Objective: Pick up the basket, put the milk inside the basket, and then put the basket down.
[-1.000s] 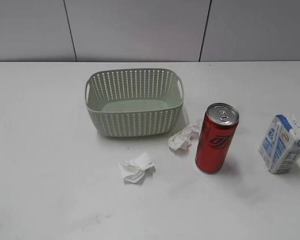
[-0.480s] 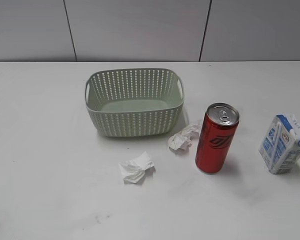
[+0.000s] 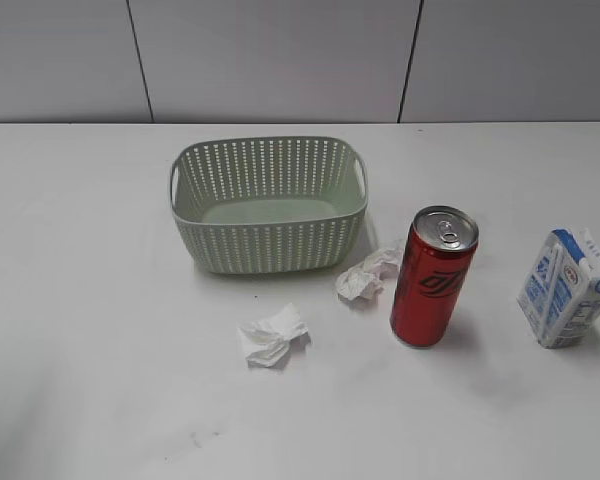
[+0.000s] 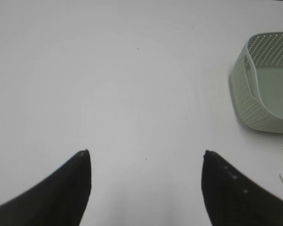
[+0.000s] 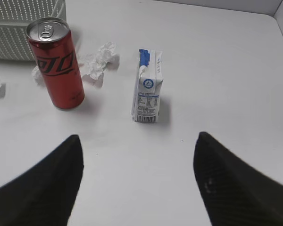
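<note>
The sage-green basket (image 3: 269,204) stands empty at the middle back of the white table; its left end shows in the left wrist view (image 4: 264,89). The white and blue milk carton (image 3: 566,288) stands upright at the far right, also in the right wrist view (image 5: 147,87). My left gripper (image 4: 145,153) is open and empty above bare table, well left of the basket. My right gripper (image 5: 139,136) is open and empty, high above the table, well back from the milk. Neither arm shows in the exterior view.
A red soda can (image 3: 433,277) stands between basket and milk, also in the right wrist view (image 5: 55,61). Two crumpled white tissues lie in front of the basket, one (image 3: 272,337) at the front and one (image 3: 368,273) next to the can.
</note>
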You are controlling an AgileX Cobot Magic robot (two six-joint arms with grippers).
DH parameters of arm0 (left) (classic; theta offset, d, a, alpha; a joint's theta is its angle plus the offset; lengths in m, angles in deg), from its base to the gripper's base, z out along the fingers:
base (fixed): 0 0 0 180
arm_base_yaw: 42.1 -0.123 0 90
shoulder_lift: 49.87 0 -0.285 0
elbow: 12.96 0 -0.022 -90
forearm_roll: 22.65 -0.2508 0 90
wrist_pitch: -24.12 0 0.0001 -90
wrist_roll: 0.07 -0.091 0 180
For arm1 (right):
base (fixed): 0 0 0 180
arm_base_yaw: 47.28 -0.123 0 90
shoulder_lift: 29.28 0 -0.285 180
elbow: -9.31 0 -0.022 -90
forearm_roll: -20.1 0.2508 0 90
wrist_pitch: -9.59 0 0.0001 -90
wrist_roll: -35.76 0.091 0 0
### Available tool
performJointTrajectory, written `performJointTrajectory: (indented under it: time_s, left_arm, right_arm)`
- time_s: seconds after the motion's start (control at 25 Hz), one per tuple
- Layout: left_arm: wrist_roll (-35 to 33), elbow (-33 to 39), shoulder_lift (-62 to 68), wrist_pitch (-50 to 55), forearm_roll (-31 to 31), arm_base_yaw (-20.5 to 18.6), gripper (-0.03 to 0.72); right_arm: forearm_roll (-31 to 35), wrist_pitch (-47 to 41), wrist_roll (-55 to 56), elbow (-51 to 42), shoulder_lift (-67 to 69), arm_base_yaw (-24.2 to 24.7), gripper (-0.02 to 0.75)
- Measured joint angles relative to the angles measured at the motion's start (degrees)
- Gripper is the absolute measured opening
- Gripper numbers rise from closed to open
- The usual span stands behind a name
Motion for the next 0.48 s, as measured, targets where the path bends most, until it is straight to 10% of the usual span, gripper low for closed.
performJointTrajectory:
  time_s: [0.48]
  left_arm:
    - [1.9,-26.0,33.4,8.4,1.3,11.0,0.554]
  right_arm:
    - [-0.6,0.0,1.2,0.0,0.0,0.0,0.571]
